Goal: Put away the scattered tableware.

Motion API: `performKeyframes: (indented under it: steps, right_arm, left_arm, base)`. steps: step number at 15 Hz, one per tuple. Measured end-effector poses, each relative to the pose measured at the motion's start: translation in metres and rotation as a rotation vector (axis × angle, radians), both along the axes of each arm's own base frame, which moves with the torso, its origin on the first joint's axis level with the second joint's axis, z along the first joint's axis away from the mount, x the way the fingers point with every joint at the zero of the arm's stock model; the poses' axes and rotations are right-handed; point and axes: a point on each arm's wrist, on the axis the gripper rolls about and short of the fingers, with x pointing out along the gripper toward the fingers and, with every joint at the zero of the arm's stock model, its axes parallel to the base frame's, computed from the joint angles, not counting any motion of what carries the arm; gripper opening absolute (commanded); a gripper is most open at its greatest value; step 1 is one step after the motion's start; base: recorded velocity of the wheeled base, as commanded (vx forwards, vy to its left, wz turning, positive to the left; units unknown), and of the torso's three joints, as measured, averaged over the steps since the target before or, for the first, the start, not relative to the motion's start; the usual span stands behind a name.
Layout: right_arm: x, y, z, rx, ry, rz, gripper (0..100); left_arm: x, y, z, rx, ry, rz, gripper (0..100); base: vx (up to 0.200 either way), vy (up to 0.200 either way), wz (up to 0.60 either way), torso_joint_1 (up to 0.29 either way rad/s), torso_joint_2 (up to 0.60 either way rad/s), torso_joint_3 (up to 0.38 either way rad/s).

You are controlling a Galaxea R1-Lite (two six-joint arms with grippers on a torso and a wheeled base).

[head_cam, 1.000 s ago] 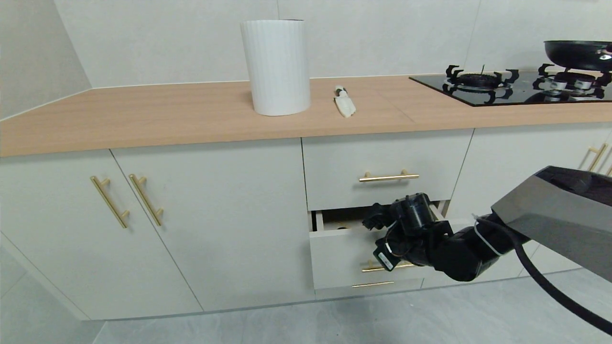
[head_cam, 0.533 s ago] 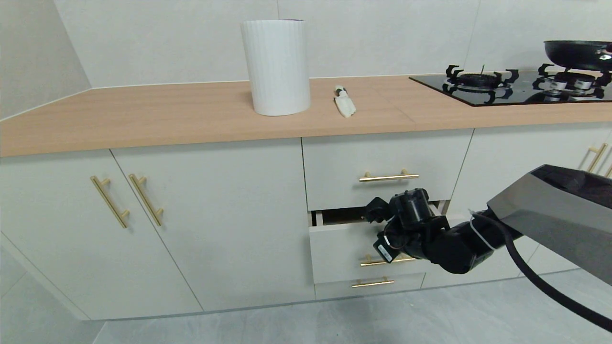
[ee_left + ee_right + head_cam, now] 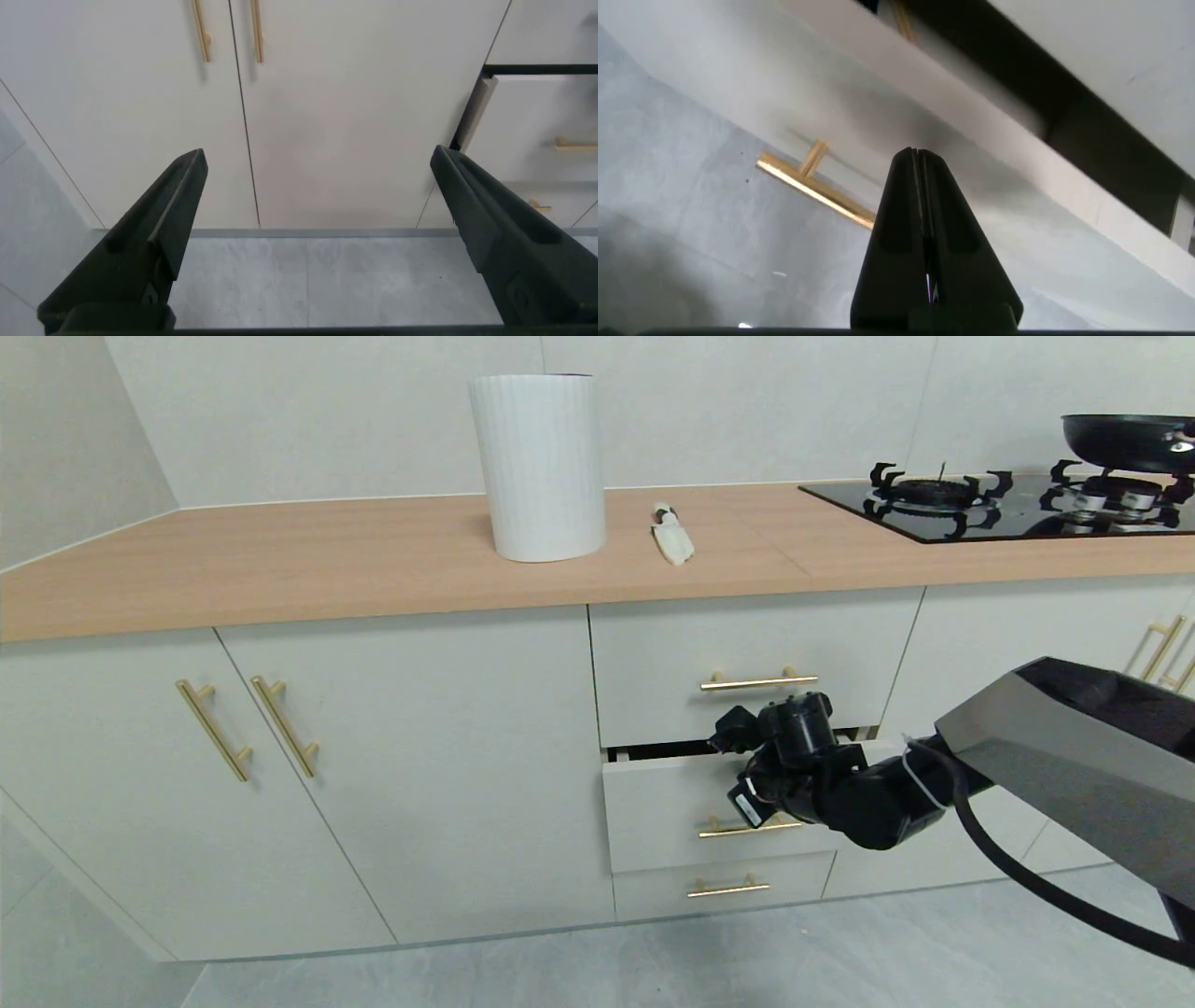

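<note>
Tableware piece [image 3: 672,534], small and white, lies on the wooden counter [image 3: 327,560], well above and beyond my arms.

Nearest me, my left pincer [image 3: 316,159] hangs low with its fingers spread wide and nothing between them, facing the grey floor [image 3: 308,280] and the pale cabinet doors [image 3: 280,112].

Farther on, my right pincer [image 3: 726,737] is pressed closed on nothing, its two fingers [image 3: 915,187] flat together. It sits at the upper edge of the middle drawer [image 3: 663,803], above the gold handle [image 3: 738,828]; I cannot tell if it touches the front. That drawer stands out a crack, with a dark slit along its top.

Up on the counter, a tall white ribbed canister [image 3: 541,467] stands just beside the tableware piece. Off to my right are the black hob [image 3: 990,504] and a dark pan [image 3: 1120,439] on it.
</note>
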Motion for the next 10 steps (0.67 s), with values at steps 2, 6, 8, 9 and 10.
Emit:
performKeyframes:
  steps: [2, 6, 8, 9, 10]
  right_arm:
    - [0.005, 0.003, -0.002, 0.011, -0.008, -0.031, 0]
    - [0.012, 0.017, -0.008, 0.033, -0.013, -0.102, 0]
    - [0.018, 0.019, -0.007, 0.051, -0.034, -0.132, 0]
    - [0.021, 0.020, -0.007, 0.055, -0.046, -0.161, 0]
    - [0.023, 0.021, -0.008, 0.053, -0.052, -0.174, 0]
  left_arm:
    - [0.000, 0.000, 0.000, 0.000, 0.000, 0.000, 100]
    - [0.000, 0.000, 0.000, 0.000, 0.000, 0.000, 100]
    - [0.000, 0.000, 0.000, 0.000, 0.000, 0.000, 100]
    - [0.000, 0.000, 0.000, 0.000, 0.000, 0.000, 100]
    - [0.000, 0.000, 0.000, 0.000, 0.000, 0.000, 100]
  base:
    - [0.000, 0.000, 0.00, 0.000, 0.00, 0.000]
    - [0.000, 0.000, 0.00, 0.000, 0.00, 0.000]
    - [0.000, 0.000, 0.00, 0.000, 0.00, 0.000]
    - [0.000, 0.000, 0.00, 0.000, 0.00, 0.000]
    - [0.000, 0.000, 0.00, 0.000, 0.00, 0.000]
